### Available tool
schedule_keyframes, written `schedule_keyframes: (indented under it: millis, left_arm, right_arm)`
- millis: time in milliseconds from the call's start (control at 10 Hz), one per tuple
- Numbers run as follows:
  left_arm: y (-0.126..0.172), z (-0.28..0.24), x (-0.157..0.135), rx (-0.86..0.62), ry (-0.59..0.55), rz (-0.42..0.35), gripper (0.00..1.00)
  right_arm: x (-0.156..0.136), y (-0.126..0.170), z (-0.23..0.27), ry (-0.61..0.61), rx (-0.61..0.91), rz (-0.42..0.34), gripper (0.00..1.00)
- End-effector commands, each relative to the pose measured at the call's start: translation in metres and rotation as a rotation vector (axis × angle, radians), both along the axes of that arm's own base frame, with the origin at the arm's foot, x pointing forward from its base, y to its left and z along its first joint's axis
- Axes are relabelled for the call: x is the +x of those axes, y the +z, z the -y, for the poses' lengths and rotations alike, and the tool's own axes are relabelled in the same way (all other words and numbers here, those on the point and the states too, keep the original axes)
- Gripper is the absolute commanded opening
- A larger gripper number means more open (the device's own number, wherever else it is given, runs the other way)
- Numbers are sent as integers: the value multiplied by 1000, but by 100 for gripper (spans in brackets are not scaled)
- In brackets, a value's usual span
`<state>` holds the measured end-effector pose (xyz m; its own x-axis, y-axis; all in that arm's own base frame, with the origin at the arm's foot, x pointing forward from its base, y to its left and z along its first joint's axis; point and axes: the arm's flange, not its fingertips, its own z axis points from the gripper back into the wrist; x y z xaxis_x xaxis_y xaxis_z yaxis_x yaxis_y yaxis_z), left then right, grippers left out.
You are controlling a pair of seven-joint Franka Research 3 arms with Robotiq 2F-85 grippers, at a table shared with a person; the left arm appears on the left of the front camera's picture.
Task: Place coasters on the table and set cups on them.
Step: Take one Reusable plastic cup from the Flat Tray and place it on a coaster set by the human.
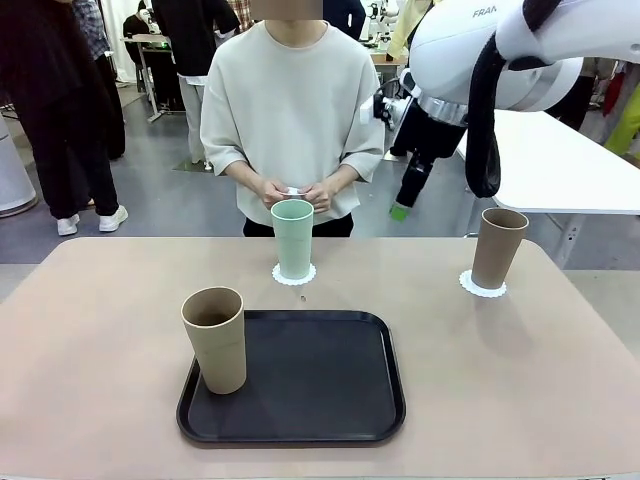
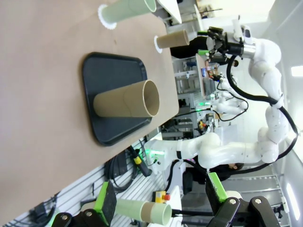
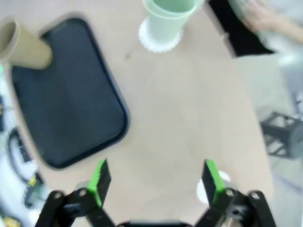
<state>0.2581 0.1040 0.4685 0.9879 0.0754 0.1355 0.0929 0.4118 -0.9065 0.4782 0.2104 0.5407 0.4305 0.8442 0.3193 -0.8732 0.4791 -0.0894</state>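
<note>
Both the left gripper [image 2: 160, 194] and right gripper [image 3: 154, 182] gape wide, empty, while the mint cup [image 1: 292, 238] stands on a doily [image 1: 300, 281] at the tray's [image 1: 310, 390] twelve o'clock, one tan cup [image 1: 498, 247] on a second doily [image 1: 469, 288] at two, the other tan cup [image 1: 215, 338] inside the tray at nine.

Beige-pink table [image 1: 90, 330] with a black tray [image 1: 310, 390] lying at the middle of its near side. Beyond the tray, flat on the top, a white coaster [image 1: 279, 273] at far centre under the mint cup [image 1: 292, 238]. At far right, a second coaster [image 1: 467, 286] under a tan cup [image 1: 497, 247].
</note>
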Motion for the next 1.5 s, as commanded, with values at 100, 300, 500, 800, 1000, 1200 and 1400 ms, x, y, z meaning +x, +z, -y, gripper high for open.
schedule_keyframes:
  millis: [100,300,500,800,1000,1200,1400]
  left_arm:
    - [1,-1,-1,-12,-2,10,100]
    - [1,-1,-1,-12,-2,10,100]
    - [1,-1,-1,-12,-2,10,100]
    - [1,-1,-1,-12,-2,10,100]
    - [1,-1,-1,-12,-2,10,100]
    - [1,-1,-1,-12,-2,10,100]
    - [1,-1,-1,-12,-2,10,100]
  right_arm:
    - [-70,31,30,-776,-73,59,100]
    - [-82,25,67,-825,18,-240,100]
    - [-70,10,128,-833,298,-389,100]
    - [-54,-28,205,-736,775,-409,100]
    - [-57,-50,246,-716,949,-425,100]
    - [-80,-57,287,-683,985,-458,100]
    - [-104,-58,314,-647,913,-477,100]
